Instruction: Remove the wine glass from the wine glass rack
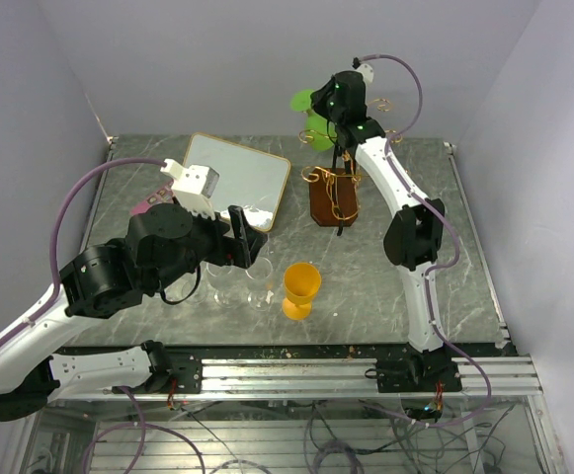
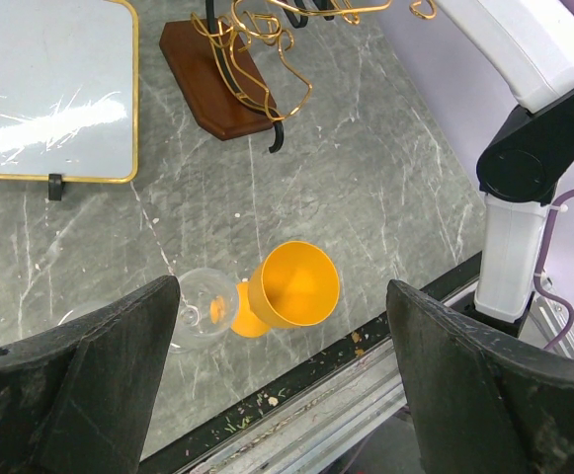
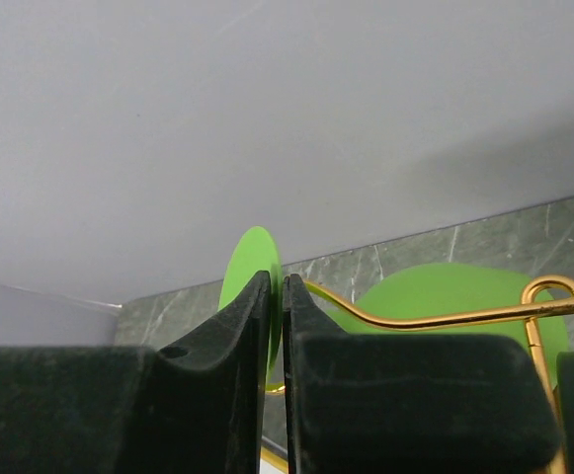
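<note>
We're pinching the right gripper (image 3: 277, 288) shut on the thin foot of the green glass (image 1: 303, 101), which is hanging up on the rack (image 1: 332, 196) at its 11 o'clock, way back by the wall. The left gripper (image 1: 244, 235) is hovering wide open, gripping nothing, over the clear glasses (image 1: 232, 281). The orange goblet (image 1: 301, 289) is sitting at the rack's 6 o'clock.
</note>
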You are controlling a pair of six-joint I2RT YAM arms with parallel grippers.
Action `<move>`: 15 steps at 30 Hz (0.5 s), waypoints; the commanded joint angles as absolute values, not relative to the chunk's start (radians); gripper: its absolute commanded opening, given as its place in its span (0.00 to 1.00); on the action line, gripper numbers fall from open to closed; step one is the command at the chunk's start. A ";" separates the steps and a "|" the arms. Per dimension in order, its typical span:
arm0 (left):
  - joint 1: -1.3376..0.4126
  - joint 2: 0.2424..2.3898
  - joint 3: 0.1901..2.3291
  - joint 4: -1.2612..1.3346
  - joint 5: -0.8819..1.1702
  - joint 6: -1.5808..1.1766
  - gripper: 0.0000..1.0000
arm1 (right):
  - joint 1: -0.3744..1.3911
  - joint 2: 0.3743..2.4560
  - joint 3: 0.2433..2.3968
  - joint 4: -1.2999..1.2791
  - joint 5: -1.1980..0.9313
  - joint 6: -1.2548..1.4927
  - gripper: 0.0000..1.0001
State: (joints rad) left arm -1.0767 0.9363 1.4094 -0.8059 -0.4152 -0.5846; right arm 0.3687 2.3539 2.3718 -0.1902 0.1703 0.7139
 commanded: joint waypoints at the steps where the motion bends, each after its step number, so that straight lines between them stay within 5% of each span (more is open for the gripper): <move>1: -1.075 0.924 1.413 -0.810 -0.433 -0.597 0.96 | 0.359 2.326 2.368 -0.156 0.165 0.755 0.00; 15: -1.075 0.922 1.414 -0.809 -0.430 -0.595 0.96 | 0.349 2.308 2.391 -0.163 0.192 0.793 0.00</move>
State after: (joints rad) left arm -1.0767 0.9329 1.4094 -0.8066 -0.4152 -0.5842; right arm 0.3603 2.3539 2.3711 -0.1772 0.1631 0.7784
